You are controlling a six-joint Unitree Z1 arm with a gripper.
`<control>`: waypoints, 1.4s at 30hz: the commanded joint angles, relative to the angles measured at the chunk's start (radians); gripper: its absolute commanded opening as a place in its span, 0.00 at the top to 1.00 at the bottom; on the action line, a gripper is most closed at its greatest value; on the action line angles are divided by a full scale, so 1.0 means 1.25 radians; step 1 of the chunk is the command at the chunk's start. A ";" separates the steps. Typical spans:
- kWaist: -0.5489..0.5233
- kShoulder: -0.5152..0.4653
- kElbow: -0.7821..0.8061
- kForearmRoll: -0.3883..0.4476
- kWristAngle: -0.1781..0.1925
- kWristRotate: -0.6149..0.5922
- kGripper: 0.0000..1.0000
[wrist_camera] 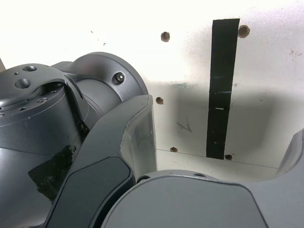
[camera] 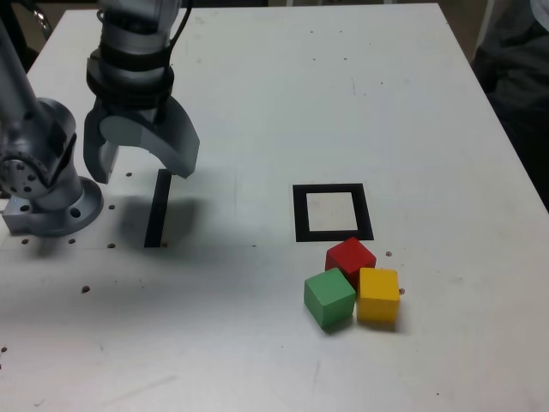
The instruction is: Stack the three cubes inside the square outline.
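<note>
Three cubes lie bunched together on the white table just in front of the square outline (camera: 333, 212): the red cube (camera: 350, 257) nearest its front edge, the green cube (camera: 329, 298) and the yellow cube (camera: 378, 294) side by side below it, all touching. The outline's white centre holds nothing. My gripper (camera: 141, 164) hangs open and empty far off at the exterior view's left, above a narrow black strip (camera: 157, 209). In the wrist view my open gripper (wrist_camera: 218, 118) frames that black strip (wrist_camera: 221, 90); no cube shows there.
The arm's grey base (camera: 43, 184) stands at the exterior view's left edge, with small holes (camera: 85, 288) in the table around it. A dark shape (camera: 519, 77) fills the exterior view's right edge beyond the table.
</note>
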 commanded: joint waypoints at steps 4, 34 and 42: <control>0.002 -0.003 -0.002 0.003 0.001 -0.001 0.01; -0.088 0.140 -0.355 0.161 -0.010 -0.060 0.01; -0.117 0.240 -0.520 0.217 -0.011 -0.089 0.01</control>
